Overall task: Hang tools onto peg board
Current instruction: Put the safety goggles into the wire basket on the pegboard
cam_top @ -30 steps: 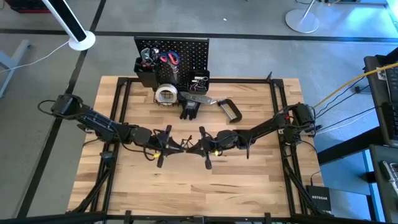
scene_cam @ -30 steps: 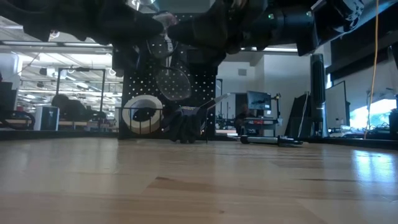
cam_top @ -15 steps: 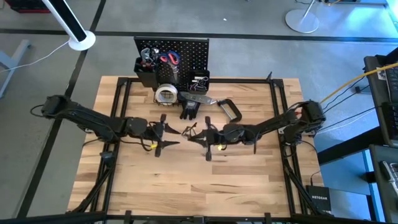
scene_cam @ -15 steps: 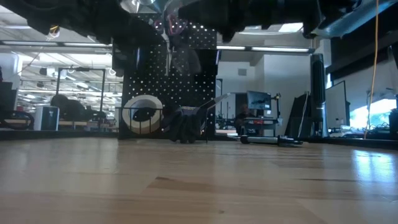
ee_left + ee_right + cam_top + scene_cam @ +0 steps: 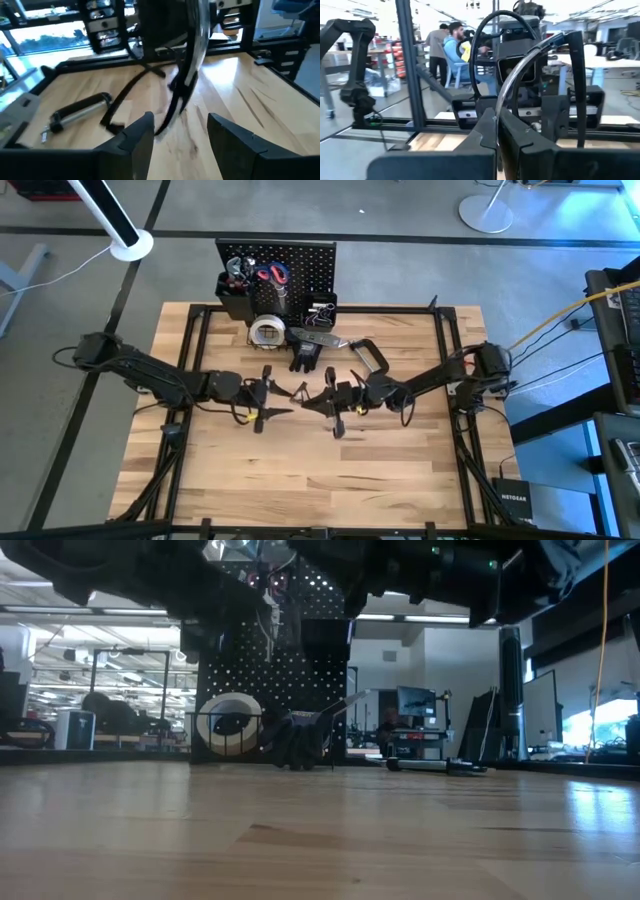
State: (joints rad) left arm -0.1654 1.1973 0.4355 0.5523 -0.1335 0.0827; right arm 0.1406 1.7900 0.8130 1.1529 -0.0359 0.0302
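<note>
Wood butcher-block tabletop [image 5: 300, 470], black frame rails [image 5: 196, 350] along its sides. Grey floor [image 5: 60, 380] around it. White lamp base [image 5: 131, 246] top-left w/ white cable, 2nd white round base [image 5: 486, 214] top-right. Yellow cable [image 5: 560, 320] at right. Low view: open lab bg, ceiling strip lights [image 5: 90, 610], monitors on stands [image 5: 410, 700], bright window [image 5: 590, 720] far right. One person seated, one standing [image 5: 452, 42] in right wrist view.

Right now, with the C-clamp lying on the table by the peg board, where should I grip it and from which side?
Probably the straight black back of the C-clamp, coming straight down from above. It lies flat on the wooden table, so that narrow bar is what the fingers can span. The right gripper is nearer.
</note>
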